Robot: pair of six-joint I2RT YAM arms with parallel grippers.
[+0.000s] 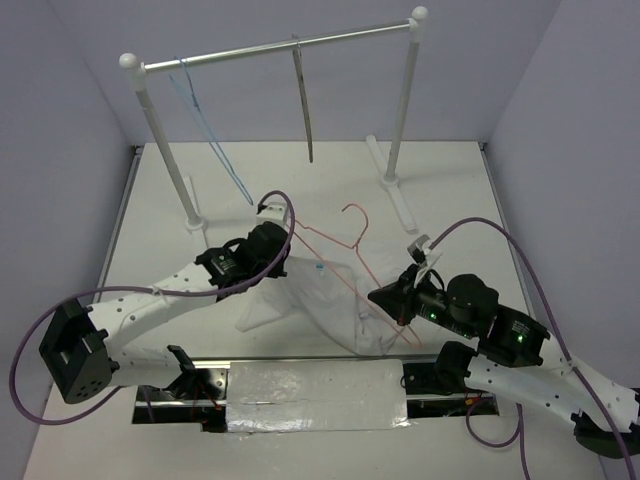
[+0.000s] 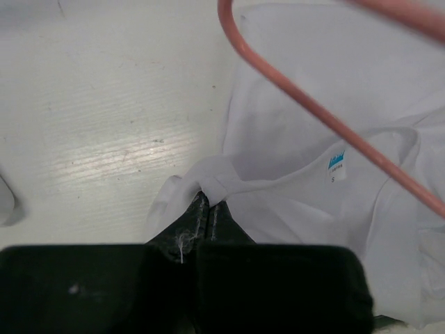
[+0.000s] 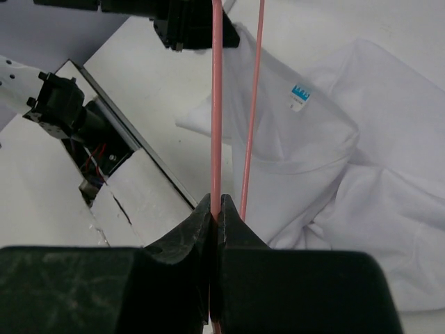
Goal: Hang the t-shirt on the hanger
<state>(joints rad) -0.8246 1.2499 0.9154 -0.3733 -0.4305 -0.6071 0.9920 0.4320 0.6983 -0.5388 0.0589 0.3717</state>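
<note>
1. White, thin, crumpled short-sleeved fabric t-shirt (image 1: 330, 300): lies heaped on the white table (image 1: 450, 190), just toward 6 o'clock from its centre. The neck opening faces up, and the small blue neck label (image 3: 300, 92) is showing.

2. Thin pink-red triangular wire hanger (image 3: 216, 104): sits over the t-shirt in the top view, with its hook toward 12 o'clock and its body running down toward 5 o'clock. It is outside the fabric and not threaded through the neck. Whether the wire touches the cloth cannot be told.

3. Left gripper (image 2: 207, 209): at 9 o'clock of the shirt. Its black fingers are pressed together on a raised fold of the t-shirt's edge, with cloth bunched at the tips.

4. Right gripper (image 3: 215, 212): at 4 o'clock of the shirt. Its black fingers are clamped on one wire of the hanger. A second wire runs just beside the fingers, on their 3 o'clock side in the right wrist view.

5. White clothes rack with a metal top rail (image 1: 280, 48): stands at 12 o'clock of the table on two posts.

6. Light-blue wire hanger (image 1: 210, 140): hangs from the rail toward 11 o'clock.

7. Thicker grey-brown hanger (image 1: 303, 100): hangs from the rail at 12 o'clock, seen edge-on.

8. Silvery-white panel (image 1: 315, 395): lies at the 6 o'clock edge of the table, between the two arm bases.
</note>
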